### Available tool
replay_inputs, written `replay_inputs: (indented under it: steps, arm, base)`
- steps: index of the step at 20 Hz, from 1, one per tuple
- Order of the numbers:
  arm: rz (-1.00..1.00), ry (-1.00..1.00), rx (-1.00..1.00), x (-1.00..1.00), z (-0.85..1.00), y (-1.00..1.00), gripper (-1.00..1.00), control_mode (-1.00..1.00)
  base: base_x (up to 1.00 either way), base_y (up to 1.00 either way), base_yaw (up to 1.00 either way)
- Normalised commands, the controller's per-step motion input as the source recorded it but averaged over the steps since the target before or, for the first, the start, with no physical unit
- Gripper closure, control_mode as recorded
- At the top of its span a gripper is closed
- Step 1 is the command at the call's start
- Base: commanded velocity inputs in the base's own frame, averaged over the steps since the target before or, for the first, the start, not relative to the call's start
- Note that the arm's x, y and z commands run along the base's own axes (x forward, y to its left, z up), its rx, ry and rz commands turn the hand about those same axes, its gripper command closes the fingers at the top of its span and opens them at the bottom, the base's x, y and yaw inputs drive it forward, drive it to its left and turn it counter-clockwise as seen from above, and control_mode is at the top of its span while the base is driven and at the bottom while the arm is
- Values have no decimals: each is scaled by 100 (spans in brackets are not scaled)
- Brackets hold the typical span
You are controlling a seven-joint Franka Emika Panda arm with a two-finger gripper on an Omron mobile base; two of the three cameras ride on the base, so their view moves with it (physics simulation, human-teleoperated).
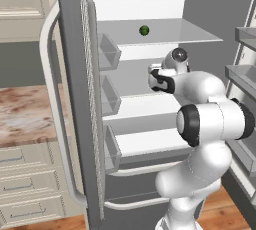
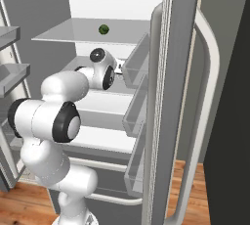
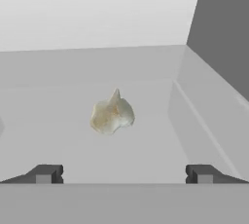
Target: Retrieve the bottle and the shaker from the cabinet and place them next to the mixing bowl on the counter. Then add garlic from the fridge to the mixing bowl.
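The garlic (image 3: 112, 115), a pale cream bulb with a pointed tip, lies on a white fridge shelf (image 3: 58, 140) in the hand view, ahead of my gripper (image 3: 124, 174) and centred between its fingertips (image 3: 46, 173), a short way off. The jaws stand wide open with nothing between them. In the base views my arm reaches into the open fridge at the middle shelf level, wrist (image 1: 162, 80) pointing inward. The bottle, the shaker and the mixing bowl are out of view.
A small dark green round item (image 1: 144, 30) sits on the upper glass shelf. The open fridge door (image 1: 85, 99) with its bins stands to the left, another door (image 2: 176, 97) to the right. A marble counter (image 1: 25, 114) with drawers lies left.
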Motion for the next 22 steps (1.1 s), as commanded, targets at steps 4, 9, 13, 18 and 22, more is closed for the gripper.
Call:
replay_inputs:
  steps: [4, 9, 13, 18, 22]
  arm:
    - [0, 1, 0, 47, -24, 0, -100, -100]
    - [0, 0, 0, 53, -23, 0, -100, -100]
    - [0, 0, 0, 59, -19, 0, -100, -100]
    - [0, 6, 0, 28, -13, 4, -100, -100]
    - [0, 7, 0, 26, -22, 5, -100, -100]
  base:
    - [0, 0, 0]
    - [0, 0, 0]
    - [0, 0, 0]
    - [0, 0, 0]
    - [0, 0, 0]
